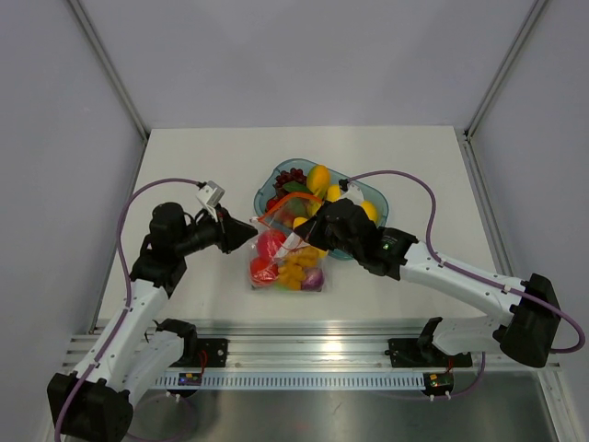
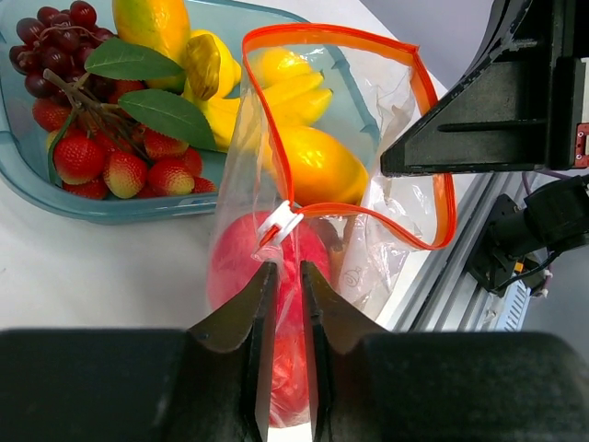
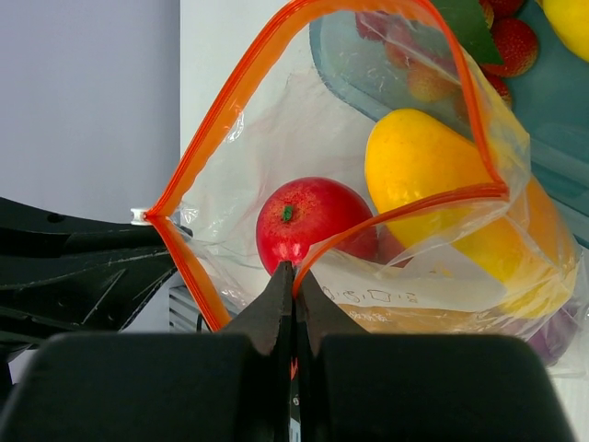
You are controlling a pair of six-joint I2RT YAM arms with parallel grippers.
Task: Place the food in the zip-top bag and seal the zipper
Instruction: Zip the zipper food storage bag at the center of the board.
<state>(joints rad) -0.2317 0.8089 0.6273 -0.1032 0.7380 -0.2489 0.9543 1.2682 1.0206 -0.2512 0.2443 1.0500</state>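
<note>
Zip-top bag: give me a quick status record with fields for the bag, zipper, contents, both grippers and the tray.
zip-top bag: held upright on the table, mouth open
zipper: unsealed, white slider at one end
contents: red apple and yellow fruit inside
left gripper: jaws narrowed around the bag corner just below the slider; grip unclear
right gripper: shut on the bag's near rim
blue tray: holds grapes and strawberries

Glossy clear plastic zip-top bag (image 2: 342,157)
</note>
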